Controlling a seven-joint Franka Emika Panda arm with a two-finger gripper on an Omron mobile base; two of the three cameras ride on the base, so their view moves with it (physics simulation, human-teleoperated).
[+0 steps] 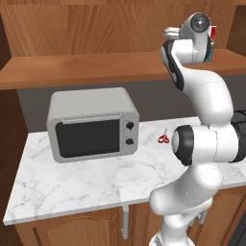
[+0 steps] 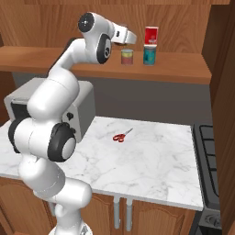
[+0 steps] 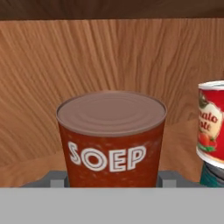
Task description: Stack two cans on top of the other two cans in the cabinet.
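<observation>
Right base view shows the arm (image 2: 69,69) raised and bent forward at shelf (image 2: 183,69) height, its fingers (image 3: 112,179) closed on the brown can (image 3: 112,135). Beside it, the red can (image 2: 151,35) sits stacked on the teal can (image 2: 149,55).

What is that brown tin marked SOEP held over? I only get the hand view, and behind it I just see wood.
Observer: The brown tin looks to be held in the gripper over a long wooden shelf in an open cabinet, above a marble counter.
Operator: Why does the red tin next to it look higher?
Observer: The red tin sits on top of a teal tin, further along the same shelf.
Operator: What is down on the counter?
Observer: A grey microwave at one end, and a pair of red scissors lying flat near the middle.
</observation>
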